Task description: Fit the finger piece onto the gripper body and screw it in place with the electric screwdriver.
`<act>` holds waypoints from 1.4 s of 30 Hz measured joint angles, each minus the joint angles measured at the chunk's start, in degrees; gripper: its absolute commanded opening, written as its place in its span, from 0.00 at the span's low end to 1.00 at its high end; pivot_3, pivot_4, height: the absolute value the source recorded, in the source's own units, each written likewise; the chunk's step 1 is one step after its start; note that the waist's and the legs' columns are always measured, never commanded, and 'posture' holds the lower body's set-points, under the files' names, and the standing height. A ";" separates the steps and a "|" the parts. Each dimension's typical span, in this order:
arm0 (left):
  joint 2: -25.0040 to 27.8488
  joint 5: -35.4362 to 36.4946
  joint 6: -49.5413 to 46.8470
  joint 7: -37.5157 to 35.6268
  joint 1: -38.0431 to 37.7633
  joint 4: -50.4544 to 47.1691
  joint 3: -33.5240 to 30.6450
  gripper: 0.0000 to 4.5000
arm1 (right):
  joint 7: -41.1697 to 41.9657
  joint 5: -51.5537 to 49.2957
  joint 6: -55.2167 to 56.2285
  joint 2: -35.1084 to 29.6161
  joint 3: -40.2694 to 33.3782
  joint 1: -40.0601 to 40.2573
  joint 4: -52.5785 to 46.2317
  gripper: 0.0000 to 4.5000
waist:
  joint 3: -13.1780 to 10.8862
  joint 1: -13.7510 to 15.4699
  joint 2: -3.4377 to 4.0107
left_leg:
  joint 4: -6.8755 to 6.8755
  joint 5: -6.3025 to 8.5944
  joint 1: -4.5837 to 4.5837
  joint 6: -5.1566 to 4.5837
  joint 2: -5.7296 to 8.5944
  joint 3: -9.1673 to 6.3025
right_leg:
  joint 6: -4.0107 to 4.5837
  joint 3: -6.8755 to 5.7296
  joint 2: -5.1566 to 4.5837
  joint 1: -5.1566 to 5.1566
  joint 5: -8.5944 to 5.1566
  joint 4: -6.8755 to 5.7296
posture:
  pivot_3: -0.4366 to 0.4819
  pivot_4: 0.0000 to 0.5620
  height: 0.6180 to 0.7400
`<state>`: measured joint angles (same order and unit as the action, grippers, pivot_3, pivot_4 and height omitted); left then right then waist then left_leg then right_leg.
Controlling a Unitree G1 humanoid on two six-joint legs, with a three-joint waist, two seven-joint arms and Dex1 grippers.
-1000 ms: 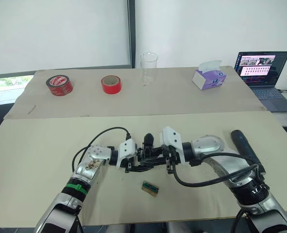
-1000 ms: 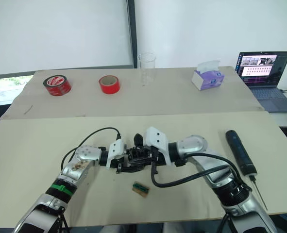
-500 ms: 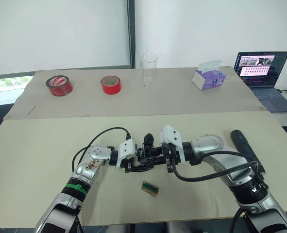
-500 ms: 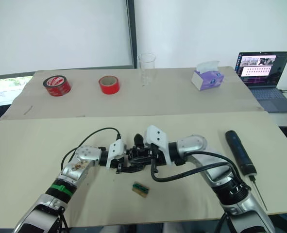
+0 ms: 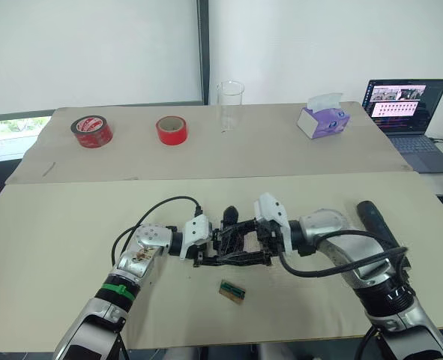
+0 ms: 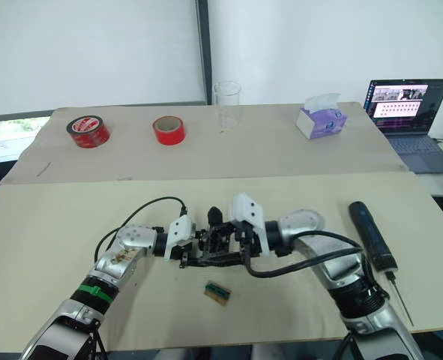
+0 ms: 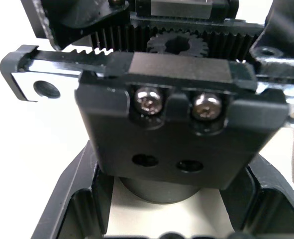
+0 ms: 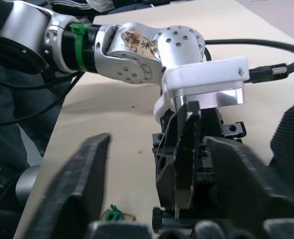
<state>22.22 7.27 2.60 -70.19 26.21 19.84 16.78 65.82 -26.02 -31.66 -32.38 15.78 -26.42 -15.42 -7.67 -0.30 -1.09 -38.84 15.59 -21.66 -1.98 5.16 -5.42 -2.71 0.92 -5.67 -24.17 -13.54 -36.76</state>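
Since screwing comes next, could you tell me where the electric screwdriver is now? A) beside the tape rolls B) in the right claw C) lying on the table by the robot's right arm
C: the electric screwdriver lies flat on the table, ungripped.

White wall (image 5: 318, 37), window blind (image 5: 86, 45), beige tables (image 5: 56, 225).
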 measured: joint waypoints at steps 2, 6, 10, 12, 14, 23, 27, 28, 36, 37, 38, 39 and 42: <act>0.00 0.00 -0.04 -0.03 0.03 0.16 -0.05 0.52 | 0.27 0.00 0.65 -0.68 -0.97 0.36 0.01 1.00 | 0.00 -0.02 0.00 | 0.01 0.00 0.00 0.00 0.00 0.00 | 0.00 0.00 0.00 -0.01 0.00 0.00 | 0.48 0.27 1.00; -0.16 -0.12 -0.70 0.19 0.05 0.30 0.20 0.92 | 0.32 -0.44 1.09 -0.99 -2.61 1.37 -0.54 1.00 | 0.00 0.09 0.00 | 0.00 0.00 -0.01 0.00 0.00 0.00 | 0.00 0.00 0.00 0.00 0.00 0.00 | 0.48 0.27 1.00; -0.29 -0.26 -0.04 1.45 -0.09 0.47 0.24 0.99 | 0.40 -3.19 1.16 -1.46 -5.41 4.00 -3.94 1.00 | -0.01 0.38 -0.01 | -0.01 0.00 -0.02 -0.01 0.01 0.00 | 0.00 0.01 -0.04 0.01 0.00 0.00 | 0.48 0.27 1.00; -0.13 0.20 -0.18 1.95 -0.71 0.26 -0.58 0.99 | 0.64 -4.81 1.18 -2.97 -6.96 5.99 -6.68 1.00 | -0.01 0.51 0.00 | 0.00 0.01 -0.01 -0.01 0.00 -0.01 | 0.00 0.00 -0.04 0.01 0.00 0.00 | 0.48 0.27 1.00; 0.81 1.75 -1.14 1.93 -2.32 -1.17 -1.93 0.99 | 0.83 -6.53 1.20 -4.88 -9.50 8.69 -9.13 1.00 | -0.01 0.27 0.00 | 0.03 0.02 -0.02 -0.01 -0.01 0.00 | 0.00 0.03 -0.03 -0.03 0.00 0.00 | 0.48 0.27 1.00; 12.41 9.49 -0.56 -2.77 -13.29 -6.64 -12.16 0.99 | -5.41 -7.42 6.21 -9.23 -31.18 29.38 -15.35 1.00 | -0.10 0.78 0.09 | 0.12 0.04 -0.03 -0.02 -0.05 0.00 | 0.02 0.05 -0.11 -0.02 -0.02 0.07 | 0.48 0.27 1.00; 13.24 17.33 -6.41 -3.72 -14.23 -11.43 -17.22 0.99 | -7.98 -4.90 11.86 -6.50 -41.19 41.01 -16.44 1.00 | -0.16 2.07 0.07 | -0.01 0.05 -0.13 -0.06 -0.02 -0.02 | 0.00 -0.05 -0.18 0.02 -0.03 0.08 | 0.48 0.27 1.00; 13.33 19.41 -8.03 -3.77 -14.04 -13.61 -18.09 0.99 | -9.03 -4.61 12.90 -5.05 -44.24 44.00 -16.74 1.00 | -0.16 2.42 0.07 | -0.01 0.06 -0.12 -0.07 -0.02 -0.03 | -0.01 -0.06 -0.18 0.02 -0.03 0.09 | 0.48 0.27 1.00; 15.13 32.22 -20.99 -0.71 -6.70 -30.13 -21.44 0.99 | -16.18 -3.21 23.60 7.97 -57.33 57.33 -14.15 1.00 | -0.19 1.72 0.18 | 0.08 0.07 0.03 -0.07 -0.07 0.02 | -0.01 0.09 -0.12 0.08 -0.05 0.06 | 0.48 0.27 1.00; 15.13 33.99 -22.49 -0.25 -5.58 -31.77 -22.11 0.99 | -17.17 -3.22 24.26 9.26 -58.18 58.60 -13.47 1.00 | -0.19 1.56 0.30 | 0.10 0.07 0.04 -0.07 -0.05 0.02 | -0.01 0.11 -0.13 0.07 -0.05 0.07 | 0.48 0.27 1.00; 15.21 35.66 -23.85 0.02 -5.01 -32.97 -22.59 0.99 | -17.97 -3.29 24.56 10.20 -59.00 59.79 -13.01 1.00 | -0.18 1.26 0.39 | 0.12 0.08 0.06 -0.07 -0.05 0.04 | -0.02 0.14 -0.13 0.07 -0.05 0.07 | 0.48 0.27 1.00; 15.27 36.43 -24.81 0.12 -4.82 -33.68 -22.62 0.99 | -18.62 -3.41 24.87 10.85 -59.59 60.70 -12.73 1.00 | -0.18 0.99 0.46 | 0.15 0.08 0.08 -0.08 -0.04 0.05 | -0.02 0.17 -0.13 0.07 -0.06 0.07 | 0.48 0.27 1.00; 15.27 37.68 -26.60 0.13 -4.91 -35.01 -22.49 0.99 | -21.37 -4.10 24.92 12.58 -61.21 63.04 -11.99 1.00 | -0.21 0.72 0.52 | 0.20 0.07 0.15 -0.07 -0.08 0.08 | 0.04 0.22 -0.04 0.08 -0.09 0.05 | 0.48 0.27 1.00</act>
<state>37.49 44.95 -24.01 -70.06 21.30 -15.17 -5.71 44.44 -30.12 -6.73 -19.80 -45.43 36.62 -27.41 -7.87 0.43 -0.57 -38.65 15.66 -21.51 -2.05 5.08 -5.34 -2.67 1.14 -5.71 -24.09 -13.63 -36.71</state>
